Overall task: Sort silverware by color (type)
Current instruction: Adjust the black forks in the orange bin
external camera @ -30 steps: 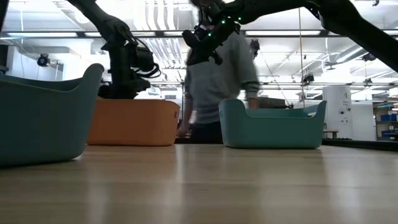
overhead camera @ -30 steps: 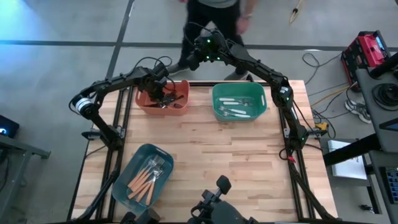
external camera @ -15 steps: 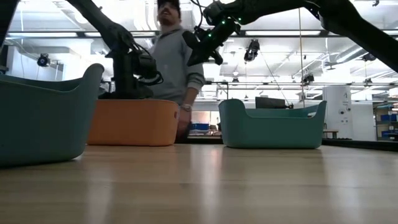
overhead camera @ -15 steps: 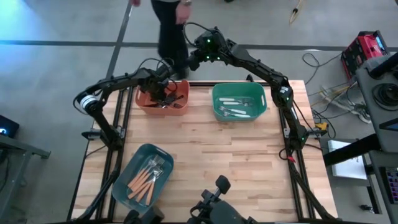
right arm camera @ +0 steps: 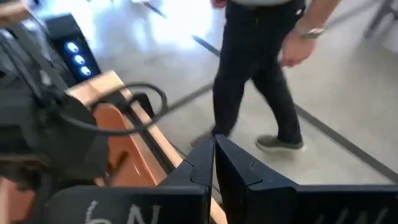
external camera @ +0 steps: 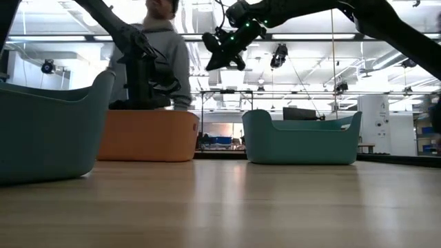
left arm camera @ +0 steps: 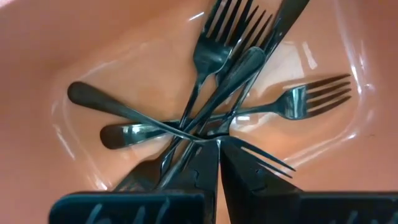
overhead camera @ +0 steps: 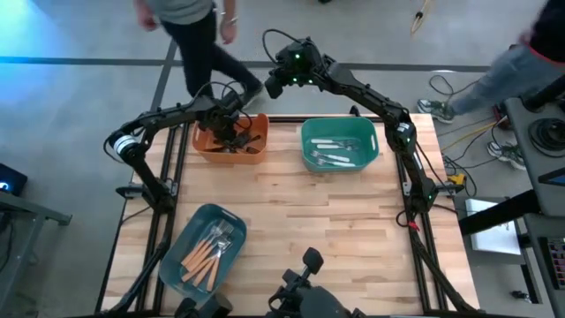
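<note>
Orange-handled forks (overhead camera: 205, 256) lie in the blue bin (overhead camera: 231, 218) nearest the camera. Beyond it, the left gripper (overhead camera: 229, 134), fingers pressed together on a black fork, hangs inside the orange bin (overhead camera: 202, 146) just above the black forks (left arm camera: 230, 81). Right of that bin, white-handled utensils (overhead camera: 333, 152) fill the teal bin (overhead camera: 311, 132); past its far rim the closed right gripper (overhead camera: 273, 86) hovers empty.

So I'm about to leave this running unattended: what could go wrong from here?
The left pincer is shut, low in the orange bin, over tangled black forks; lifting might snag several or tip the bin. The right pincer, shut, hangs beyond the table's far edge while a person walks close by, so a sudden swing could hit them.
</note>
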`<control>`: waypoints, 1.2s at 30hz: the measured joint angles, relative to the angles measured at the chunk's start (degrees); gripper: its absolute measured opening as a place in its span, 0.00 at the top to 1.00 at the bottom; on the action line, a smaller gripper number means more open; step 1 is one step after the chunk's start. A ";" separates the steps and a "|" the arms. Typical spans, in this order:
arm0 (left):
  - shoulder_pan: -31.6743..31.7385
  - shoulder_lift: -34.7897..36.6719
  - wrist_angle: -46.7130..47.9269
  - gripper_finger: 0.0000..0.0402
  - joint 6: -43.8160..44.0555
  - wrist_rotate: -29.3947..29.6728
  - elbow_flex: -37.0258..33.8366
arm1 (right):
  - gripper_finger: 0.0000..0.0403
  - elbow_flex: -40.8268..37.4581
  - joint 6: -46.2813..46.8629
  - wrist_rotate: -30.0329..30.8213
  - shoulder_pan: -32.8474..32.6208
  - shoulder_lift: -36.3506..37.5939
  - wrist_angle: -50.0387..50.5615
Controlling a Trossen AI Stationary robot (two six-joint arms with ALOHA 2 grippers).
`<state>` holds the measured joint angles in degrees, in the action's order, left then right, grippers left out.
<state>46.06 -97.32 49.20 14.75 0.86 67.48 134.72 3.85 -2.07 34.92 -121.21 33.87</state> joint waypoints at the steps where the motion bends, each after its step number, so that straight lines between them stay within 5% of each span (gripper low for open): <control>1: 0.00 0.39 0.14 1.00 0.12 0.00 0.00 | 0.98 0.00 -0.07 -0.85 0.00 0.00 -1.21; 8: 0.22 4.66 1.26 1.00 -0.13 1.52 -0.04 | 0.98 0.00 0.25 -2.88 -0.04 0.00 -8.74; 36: 0.94 21.79 6.35 1.00 -4.85 4.81 -1.99 | 0.98 0.00 3.77 -4.40 -2.76 -6.34 -11.34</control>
<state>47.00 -75.53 55.54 9.90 5.67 65.49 134.72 7.61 -6.46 32.15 -127.55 22.53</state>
